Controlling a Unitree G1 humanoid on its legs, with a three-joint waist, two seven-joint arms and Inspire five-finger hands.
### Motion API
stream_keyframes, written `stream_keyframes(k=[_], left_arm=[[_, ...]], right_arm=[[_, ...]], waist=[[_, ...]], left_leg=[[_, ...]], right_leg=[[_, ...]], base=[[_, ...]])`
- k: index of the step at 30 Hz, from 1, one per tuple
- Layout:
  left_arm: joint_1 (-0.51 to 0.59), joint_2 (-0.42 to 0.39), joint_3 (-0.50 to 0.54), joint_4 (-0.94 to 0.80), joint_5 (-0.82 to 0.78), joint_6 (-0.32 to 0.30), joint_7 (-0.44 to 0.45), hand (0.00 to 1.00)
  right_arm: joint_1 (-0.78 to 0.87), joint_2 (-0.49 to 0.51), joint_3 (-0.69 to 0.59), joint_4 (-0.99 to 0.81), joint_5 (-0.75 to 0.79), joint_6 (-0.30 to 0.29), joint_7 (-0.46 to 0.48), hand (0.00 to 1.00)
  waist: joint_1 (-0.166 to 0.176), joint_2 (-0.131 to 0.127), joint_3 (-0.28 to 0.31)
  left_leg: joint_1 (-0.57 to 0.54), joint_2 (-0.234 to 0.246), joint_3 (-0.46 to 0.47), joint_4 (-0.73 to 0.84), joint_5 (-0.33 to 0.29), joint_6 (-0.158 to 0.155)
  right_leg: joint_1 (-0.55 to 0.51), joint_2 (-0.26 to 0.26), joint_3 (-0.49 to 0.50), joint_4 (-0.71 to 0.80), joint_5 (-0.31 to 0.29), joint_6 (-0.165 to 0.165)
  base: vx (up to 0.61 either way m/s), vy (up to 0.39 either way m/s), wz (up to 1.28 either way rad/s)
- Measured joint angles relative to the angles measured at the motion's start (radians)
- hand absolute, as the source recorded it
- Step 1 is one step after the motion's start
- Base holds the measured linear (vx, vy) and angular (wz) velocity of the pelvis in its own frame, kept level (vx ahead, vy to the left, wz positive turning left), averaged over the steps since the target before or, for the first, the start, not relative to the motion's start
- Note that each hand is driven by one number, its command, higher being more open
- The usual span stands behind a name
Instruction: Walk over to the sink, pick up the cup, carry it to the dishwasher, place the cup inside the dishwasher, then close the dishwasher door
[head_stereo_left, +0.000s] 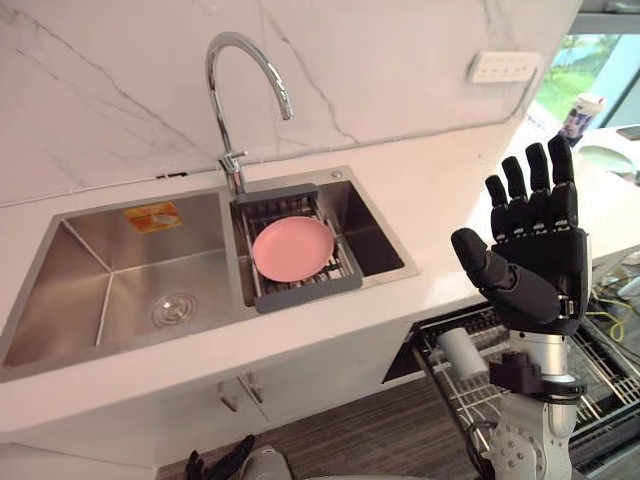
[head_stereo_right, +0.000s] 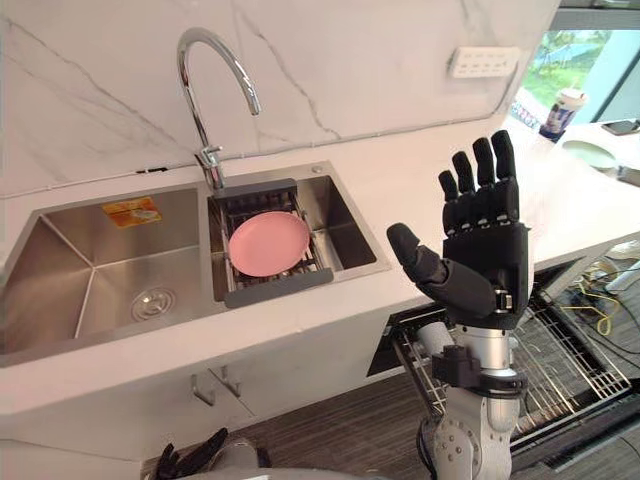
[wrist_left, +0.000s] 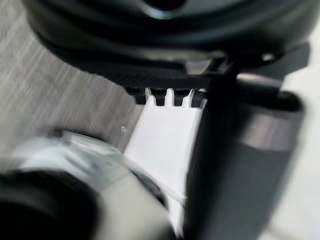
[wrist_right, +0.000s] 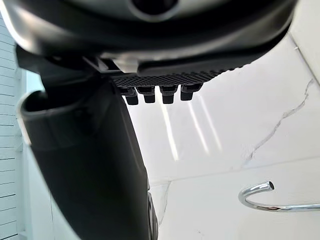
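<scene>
My right hand (head_stereo_left: 535, 265) is raised upright in front of the counter edge, open, fingers straight and nothing in it. Below it the dishwasher (head_stereo_left: 600, 380) stands open with its wire rack (head_stereo_right: 565, 355) pulled out. A pale cylindrical thing (head_stereo_left: 462, 352), possibly a cup, lies on the rack's left side, partly hidden by my wrist. The steel double sink (head_stereo_left: 110, 270) is at the left; its small basin holds a grey drainer rack (head_stereo_left: 300, 290) with a pink plate (head_stereo_left: 292, 248). My left hand (head_stereo_left: 215, 465) hangs low by the cabinet, open.
A tall chrome tap (head_stereo_left: 230, 100) rises behind the sink. A lidded cup (head_stereo_left: 580, 115) and a white bowl (head_stereo_left: 610, 160) stand on the far right of the white counter (head_stereo_left: 440, 200). A socket panel (head_stereo_left: 503, 67) is on the marble wall. Cabinet doors (head_stereo_left: 300, 385) are below.
</scene>
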Motion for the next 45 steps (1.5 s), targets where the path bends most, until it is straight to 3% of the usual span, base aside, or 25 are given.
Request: stream_keyframes(k=[1,3,5,8,10,12,13,15,17,18,19,20,21,29,34,36,40,45], left_arm=[[0.008,0.001,-0.002,0.0,0.0,-0.002,0.003,1.0],[0.009,0.009,0.001,-0.013,-0.009,-0.003,0.013,1.0],[-0.003,0.009,0.011,-0.012,-0.01,0.004,0.013,1.0],[-0.044,0.012,0.038,-0.007,-0.031,0.02,0.017,1.0],[-0.046,0.018,0.038,0.003,-0.032,0.027,0.017,1.0],[-0.048,0.032,0.027,0.038,-0.031,0.027,0.019,1.0],[-0.044,0.045,0.017,0.059,-0.03,0.027,0.024,1.0],[-0.028,0.051,0.005,0.066,-0.029,0.036,0.044,1.0],[-0.031,0.058,0.004,0.057,-0.029,0.049,0.059,1.0],[-0.034,0.057,0.003,0.052,-0.029,0.053,0.06,1.0],[-0.037,0.057,0.004,0.041,-0.029,0.058,0.062,1.0],[-0.036,0.053,0.006,0.035,-0.027,0.063,0.062,1.0],[-0.032,0.01,0.055,0.01,0.01,0.064,0.083,1.0],[-0.032,0.009,0.058,0.01,0.01,0.062,0.077,1.0],[-0.029,0.003,0.082,0.011,0.01,0.059,0.053,1.0],[-0.025,0.009,0.082,0.02,0.009,0.057,0.049,1.0],[-0.032,0.077,0.028,0.082,0.011,0.064,0.031,1.0],[-0.036,0.145,-0.032,0.107,0.013,0.09,0.017,1.0]], right_arm=[[0.001,-0.008,0.016,0.001,-0.001,0.001,-0.002,1.0],[-0.018,-0.014,0.087,-0.004,-0.028,0.003,0.013,1.0],[-0.037,-0.011,0.111,-0.006,-0.039,0.013,0.033,1.0],[-0.037,-0.005,0.1,-0.039,-0.036,0.013,0.036,1.0],[-0.038,-0.008,0.082,-0.054,-0.036,0.013,0.038,1.0],[-0.039,-0.011,0.072,-0.049,-0.036,0.013,0.035,1.0],[-0.039,-0.01,0.072,-0.042,-0.036,0.013,0.035,1.0],[-0.039,-0.01,0.074,-0.024,-0.036,0.01,0.037,1.0],[-0.039,-0.01,0.079,0.001,-0.036,-0.004,0.036,1.0],[-0.039,-0.009,0.084,0.004,-0.036,-0.004,0.035,1.0],[-0.039,-0.009,0.09,0.006,-0.037,-0.004,0.033,1.0],[-0.037,-0.015,0.09,0.009,-0.036,-0.006,0.033,1.0],[-0.057,-0.029,0.055,0.011,-0.035,-0.002,-0.011,1.0],[-0.058,-0.029,0.055,0.012,-0.035,0.001,-0.007,1.0],[-0.062,-0.037,0.038,0.023,-0.075,0.04,0.025,1.0],[-0.074,-0.099,0.012,0.053,-0.174,0.06,0.049,1.0],[-0.164,-0.35,-0.035,0.153,-0.443,0.1,0.151,1.0],[-0.292,-0.506,-0.038,0.198,-0.578,0.109,0.238,1.0]], waist=[[0.004,-0.003,-0.002],[0.005,-0.038,-0.012],[0.007,-0.04,-0.012],[0.003,-0.055,-0.013],[0.002,-0.061,-0.019],[0.0,-0.058,-0.022],[-0.006,-0.06,-0.023],[-0.034,-0.051,-0.028],[-0.046,-0.062,-0.036],[-0.046,-0.062,-0.037],[-0.043,-0.073,-0.044],[-0.04,-0.071,-0.049],[-0.013,-0.06,-0.092],[-0.01,-0.061,-0.091],[-0.007,-0.063,-0.094],[-0.011,-0.067,-0.107],[-0.018,-0.077,-0.12],[-0.037,-0.088,-0.133]], left_leg=[[0.016,-0.013,0.002,-0.009,0.037,0.016],[0.014,-0.054,0.044,0.013,-0.016,0.044],[0.027,-0.061,0.067,0.016,-0.047,0.053],[0.053,-0.097,0.067,-0.07,-0.04,0.056],[0.074,-0.124,0.06,-0.115,-0.036,0.054],[0.119,-0.145,0.041,-0.193,-0.029,0.042],[0.151,-0.168,0.012,-0.243,-0.022,0.046],[0.183,-0.169,-0.021,-0.28,0.014,0.067],[0.2,-0.17,-0.044,-0.306,0.046,0.071],[0.198,-0.169,-0.052,-0.305,0.052,0.072],[0.188,-0.171,-0.066,-0.29,0.061,0.06],[0.18,-0.171,-0.08,-0.273,0.056,0.047],[0.288,-0.156,-0.082,-0.525,0.182,-0.016],[0.281,-0.16,-0.089,-0.53,0.181,-0.017],[0.269,-0.156,-0.092,-0.531,0.183,-0.014],[0.255,-0.155,-0.1,-0.532,0.184,-0.015],[0.242,-0.154,-0.11,-0.531,0.187,-0.019],[0.24,-0.147,-0.121,-0.532,0.191,-0.024]], right_leg=[[0.014,-0.01,0.003,-0.003,-0.005,0.011],[0.012,-0.066,0.009,-0.017,0.028,0.017],[0.007,-0.079,0.015,-0.02,0.073,0.018],[-0.004,-0.09,0.001,-0.009,0.14,0.034],[-0.039,-0.106,0.002,0.069,0.143,0.036],[-0.16,-0.126,0.037,0.304,0.147,0.03],[-0.256,-0.137,0.081,0.469,0.18,0.013],[-0.299,-0.12,0.104,0.555,0.121,0.023],[-0.305,-0.084,0.087,0.438,0.066,0.009],[-0.304,-0.073,0.079,0.381,0.068,0.004],[-0.293,-0.052,0.073,0.252,0.12,-0.017],[-0.268,-0.041,0.055,0.201,0.125,-0.01],[-0.151,0.02,-0.001,-0.04,0.143,-0.013],[-0.149,0.014,-0.016,-0.048,0.141,-0.011],[-0.15,0.008,-0.063,-0.062,0.145,-0.007],[-0.151,0.009,-0.073,-0.076,0.151,-0.006],[-0.146,0.018,-0.082,-0.099,0.164,-0.008],[-0.143,0.026,-0.088,-0.105,0.175,-0.012]], base=[[0.24,0.204,-0.15],[0.28,0.243,-0.19],[0.25,0.244,-0.19],[0.12,0.132,0.06],[0.05,0.07,0.05],[0.03,0.072,-0.09],[0.04,0.055,0.04],[0.06,0.003,0.35],[0.12,-0.115,0.57],[0.13,-0.173,0.47],[0.12,-0.2,0.37],[0.09,-0.166,0.28],[0.05,-0.089,0.13],[0.0,0.0,0.04],[0.01,-0.006,0.02],[0.05,-0.02,0.1],[0.04,-0.029,0.05],[0.0,-0.005,0.01]])
